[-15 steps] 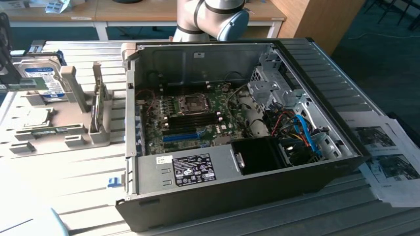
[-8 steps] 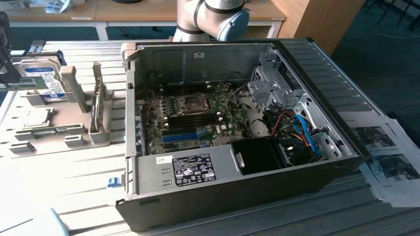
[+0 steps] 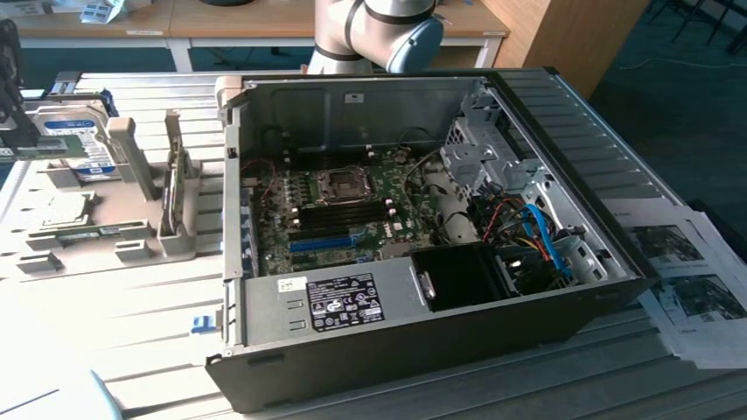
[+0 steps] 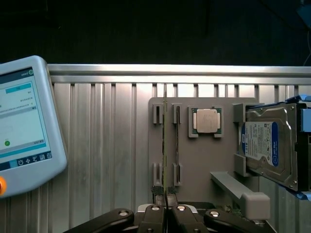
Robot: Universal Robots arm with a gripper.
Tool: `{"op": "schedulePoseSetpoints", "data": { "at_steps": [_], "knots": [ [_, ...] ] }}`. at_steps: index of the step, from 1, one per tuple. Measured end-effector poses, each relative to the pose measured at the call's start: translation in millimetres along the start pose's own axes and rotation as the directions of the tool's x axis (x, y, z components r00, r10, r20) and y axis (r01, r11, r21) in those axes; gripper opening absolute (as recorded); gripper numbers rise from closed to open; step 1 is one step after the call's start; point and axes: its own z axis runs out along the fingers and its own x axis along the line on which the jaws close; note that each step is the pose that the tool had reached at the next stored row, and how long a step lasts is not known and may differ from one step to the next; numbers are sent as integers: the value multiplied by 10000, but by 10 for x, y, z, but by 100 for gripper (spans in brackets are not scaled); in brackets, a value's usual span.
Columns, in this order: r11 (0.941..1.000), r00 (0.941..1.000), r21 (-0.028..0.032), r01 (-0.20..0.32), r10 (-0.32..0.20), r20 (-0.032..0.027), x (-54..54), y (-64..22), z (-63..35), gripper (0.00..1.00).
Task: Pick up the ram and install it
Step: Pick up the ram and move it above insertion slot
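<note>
Green ram [image 4: 165, 145], one, pinched between two fingers [image 4: 155, 216]; one hard drive [image 4: 269, 145].

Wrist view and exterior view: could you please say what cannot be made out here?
Thin green ram stick: wrist view, edge-on, chips hidden.
Black gripper, shut on it: exterior view's left edge cuts it off.
White teach pendant: wrist view, cut by picture edge, screen text too small.
Dark motherboard memory slots: exterior view, too small to judge.

2 rams [image 4: 165, 145] — 1 processor [image 4: 206, 120] — 1 hard drive [image 4: 265, 145]
</note>
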Motion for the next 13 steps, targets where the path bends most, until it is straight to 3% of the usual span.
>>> {"op": "schedulePoseSetpoints", "data": {
  "at_steps": [13],
  "knots": [
    [10000, 10000, 1, 0, 0, 1, 0, -5, -72, 12]
  ]
}}
